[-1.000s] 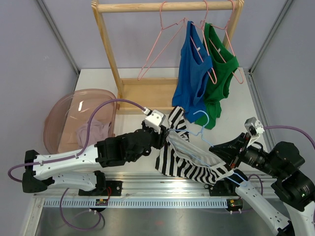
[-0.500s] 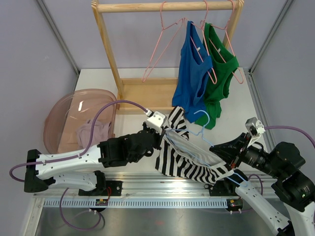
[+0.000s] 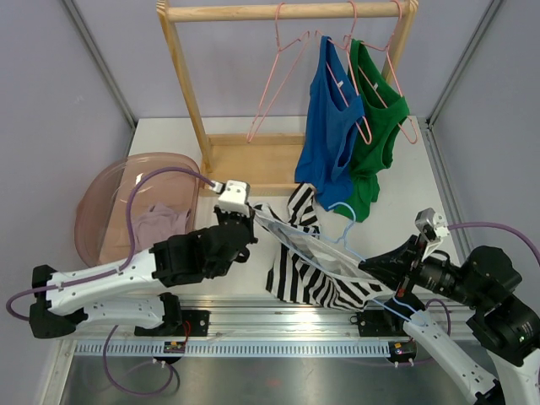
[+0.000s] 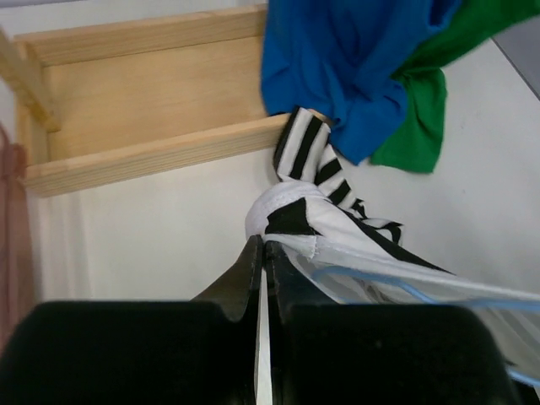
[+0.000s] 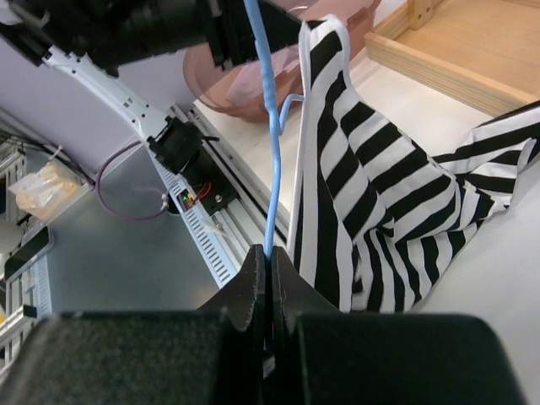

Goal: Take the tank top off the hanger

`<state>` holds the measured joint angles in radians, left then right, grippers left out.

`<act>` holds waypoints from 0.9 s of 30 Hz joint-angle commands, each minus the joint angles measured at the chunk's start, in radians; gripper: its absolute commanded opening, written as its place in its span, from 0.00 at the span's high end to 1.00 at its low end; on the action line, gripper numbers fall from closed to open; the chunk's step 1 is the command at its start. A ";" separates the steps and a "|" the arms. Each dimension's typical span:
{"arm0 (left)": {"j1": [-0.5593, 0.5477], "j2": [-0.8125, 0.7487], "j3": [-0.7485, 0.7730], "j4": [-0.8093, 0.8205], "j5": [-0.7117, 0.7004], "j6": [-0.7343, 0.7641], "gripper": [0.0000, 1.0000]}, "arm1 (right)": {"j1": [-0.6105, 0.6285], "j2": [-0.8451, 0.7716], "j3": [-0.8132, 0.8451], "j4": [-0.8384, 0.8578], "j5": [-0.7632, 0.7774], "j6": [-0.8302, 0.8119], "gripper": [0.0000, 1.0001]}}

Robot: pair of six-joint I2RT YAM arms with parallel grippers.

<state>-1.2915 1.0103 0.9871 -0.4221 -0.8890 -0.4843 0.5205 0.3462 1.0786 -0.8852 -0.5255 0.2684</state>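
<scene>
Tank top, black-and-white striped, sags stretched above your tabletop toward its 6 o'clock edge. Your left end effector, at the garment's 10 o'clock, pinches its white-hemmed strap. Your right end effector, at 4 o'clock, is clamped on the blue hanger.

A pale wooden clothes rack with a boxed timber base stands at the far end of a white worktop. Plain lilac-grey wall panels rise behind and either side of the rack, framed by slanting aluminium struts. Opposite the rack, a slotted aluminium rail edges the worktop, with a dull grey metal surface beyond. The light is soft and even.
</scene>
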 commanded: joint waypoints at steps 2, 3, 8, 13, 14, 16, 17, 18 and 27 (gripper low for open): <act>0.092 -0.078 -0.002 -0.125 -0.145 -0.195 1.00 | 0.000 -0.053 0.015 -0.009 -0.115 -0.055 1.00; 0.103 -0.088 -0.010 -0.116 -0.125 -0.192 1.00 | -0.001 -0.064 0.014 0.000 -0.128 -0.061 1.00; 0.121 -0.125 -0.064 -0.014 0.100 -0.083 1.00 | 0.001 -0.166 -0.083 0.222 -0.061 -0.006 1.00; 0.120 -0.137 -0.140 0.103 0.408 -0.027 1.00 | 0.001 -0.259 -0.297 0.600 0.036 0.098 1.00; 0.121 -0.141 -0.168 0.144 0.451 -0.025 1.00 | 0.000 -0.260 -0.322 0.652 0.054 0.107 1.00; 0.118 -0.139 -0.189 0.180 0.583 -0.014 1.00 | -0.001 -0.247 -0.385 0.803 0.088 0.156 1.00; 0.118 -0.142 -0.217 0.227 0.637 -0.008 1.00 | -0.001 -0.236 -0.405 0.862 0.123 0.175 1.00; 0.116 -0.144 -0.234 0.253 0.689 0.001 1.00 | -0.001 -0.224 -0.448 1.002 0.142 0.192 1.00; 0.028 -0.147 -0.341 0.379 0.896 0.055 1.00 | 0.000 -0.069 -0.630 1.569 0.571 0.359 1.00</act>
<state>-1.2453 0.8810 0.6491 -0.1337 -0.0452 -0.4484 0.5205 0.2607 0.4461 0.4221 -0.1867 0.5602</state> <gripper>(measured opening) 0.005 0.022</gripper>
